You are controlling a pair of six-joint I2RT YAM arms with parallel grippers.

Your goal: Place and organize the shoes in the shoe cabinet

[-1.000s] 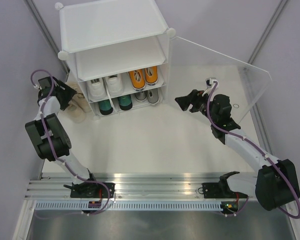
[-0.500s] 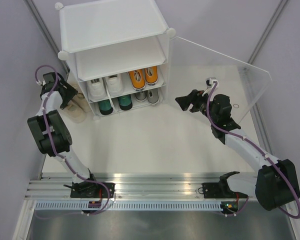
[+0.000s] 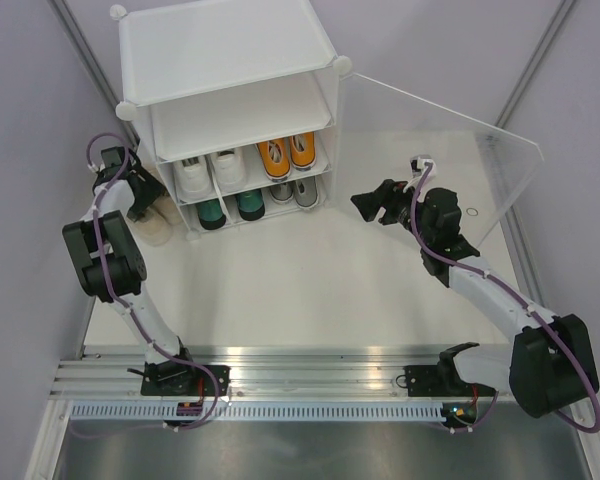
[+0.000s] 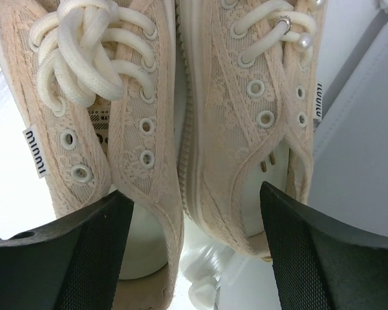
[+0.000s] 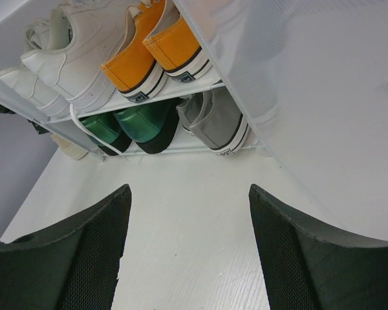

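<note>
The cabinet (image 3: 225, 50) stands back left on the worktop (image 3: 310, 290), its door (image 3: 450, 140) open rightward. Four pairs (image 3: 228, 170) sit inside; a fifth pair (image 3: 152, 218) lies left of it.

Beige sneakers (image 4: 239, 135) beside open cabinet (image 3: 230, 50)

Overhead view: bright, even, diffuse light. Counter (image 3: 310, 280) near white, almost washed out. Shadows soft and faint. Clear door (image 3: 450, 150) behind right end effector (image 3: 368, 207) carries pale sheen, no hard glare.

Left wrist view: beige shoes (image 4: 149, 129) just ahead of left end effector (image 4: 194, 194) sharp, lace weave crisp. Fingers (image 4: 71, 258) dark, slightly soft. Strip to left of end effector blown out white.

Right wrist view: well lit. Lower shelf of cabinet (image 5: 181, 90) ahead of end effector in shade. Wall to right milky, hazy. Wide-angle stretch toward edges.
</note>
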